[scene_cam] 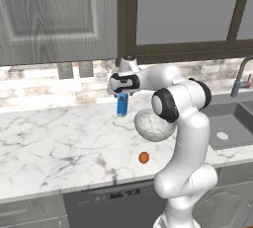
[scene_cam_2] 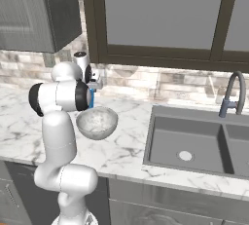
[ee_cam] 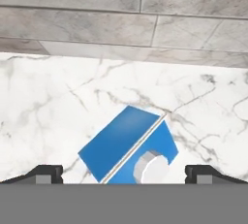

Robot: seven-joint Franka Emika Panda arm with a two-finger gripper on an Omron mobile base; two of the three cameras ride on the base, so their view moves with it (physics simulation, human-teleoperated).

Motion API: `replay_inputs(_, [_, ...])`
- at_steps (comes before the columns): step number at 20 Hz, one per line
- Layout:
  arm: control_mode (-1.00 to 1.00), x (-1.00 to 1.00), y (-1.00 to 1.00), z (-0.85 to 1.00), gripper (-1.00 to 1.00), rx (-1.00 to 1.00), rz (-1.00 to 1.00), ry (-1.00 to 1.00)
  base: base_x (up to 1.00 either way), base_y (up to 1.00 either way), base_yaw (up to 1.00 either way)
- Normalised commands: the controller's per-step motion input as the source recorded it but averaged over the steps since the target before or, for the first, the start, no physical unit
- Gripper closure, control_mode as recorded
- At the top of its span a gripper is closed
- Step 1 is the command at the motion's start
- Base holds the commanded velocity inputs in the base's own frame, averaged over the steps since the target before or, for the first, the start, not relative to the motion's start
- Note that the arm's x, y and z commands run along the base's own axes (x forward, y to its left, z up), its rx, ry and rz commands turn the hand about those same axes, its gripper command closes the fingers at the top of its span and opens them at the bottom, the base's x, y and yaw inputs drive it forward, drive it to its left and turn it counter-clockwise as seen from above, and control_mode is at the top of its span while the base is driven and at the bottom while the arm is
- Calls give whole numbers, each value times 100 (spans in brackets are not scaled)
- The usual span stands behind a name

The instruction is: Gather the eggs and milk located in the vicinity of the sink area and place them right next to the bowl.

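The milk [scene_cam: 122, 106] is a small blue carton standing upright on the marble counter near the back wall, left of the bowl [scene_cam: 153, 125]. My gripper [scene_cam: 121, 94] hangs just above it, pointing down and open. In the hand view the milk's blue top and white cap [ee_cam: 131, 149] lie between my two spread fingertips [ee_cam: 46, 173], which do not touch it. The egg [scene_cam: 144, 157], a small orange-brown ball, rests on the counter near the front edge, ahead of the bowl. The grey speckled bowl [scene_cam_2: 97, 121] sits left of the sink [scene_cam_2: 194, 143]. A blue sliver of the milk [scene_cam_2: 91, 100] shows behind my arm.
A curved grey faucet [scene_cam_2: 233, 95] stands behind the sink. The tiled backsplash [ee_cam: 145, 19] rises close behind the milk, with dark wall cabinets [scene_cam: 49, 15] above. My own arm stands over the counter's front edge, close to the bowl.
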Motion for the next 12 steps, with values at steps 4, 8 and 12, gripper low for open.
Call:
replay_inputs(4, [-100,0,5,0,-100,0,0,0,0,0,0])
replay_inputs(8, [-100,0,5,0,-100,0,0,0,0,0,0])
replay_inputs(12, [-100,0,0,-3,-100,0,0,0,0,0,0])
